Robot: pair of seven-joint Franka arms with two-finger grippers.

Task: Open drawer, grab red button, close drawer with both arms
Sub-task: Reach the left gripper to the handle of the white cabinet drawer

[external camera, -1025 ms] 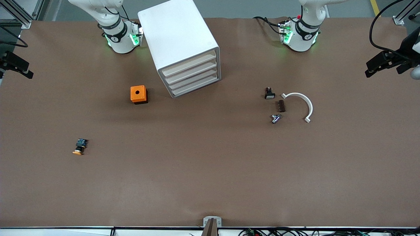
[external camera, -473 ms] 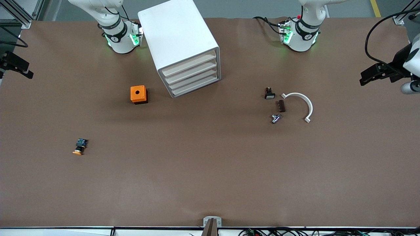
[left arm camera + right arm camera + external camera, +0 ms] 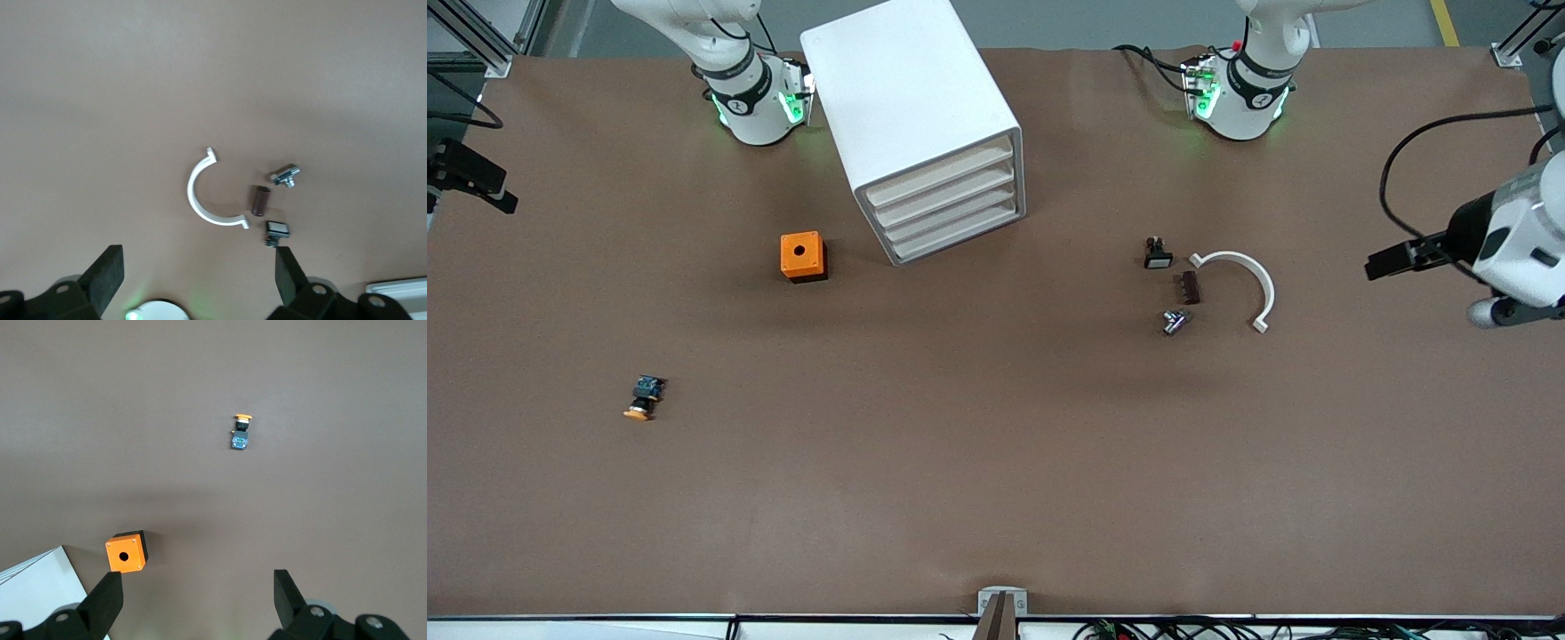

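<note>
The white drawer cabinet (image 3: pixel 925 133) stands between the arm bases, with all its drawers shut. The red-capped button is hidden from every view. My left gripper (image 3: pixel 1376 266) is open and empty, up in the air over the left arm's end of the table; its wrist view (image 3: pixel 197 280) looks down on small parts. My right gripper (image 3: pixel 503 197) is open and empty, over the table edge at the right arm's end, and waits there. It also shows in the right wrist view (image 3: pixel 197 603).
An orange box (image 3: pixel 803 256) with a hole sits beside the cabinet. An orange-capped button (image 3: pixel 643 397) lies toward the right arm's end. A black white-faced button (image 3: pixel 1158 254), brown piece (image 3: pixel 1189 287), metal piece (image 3: pixel 1175 321) and white curved clip (image 3: pixel 1249 276) lie together.
My left gripper has swung inward over the table's end and lower in the front view. The right arm and the things on the table have not moved.
</note>
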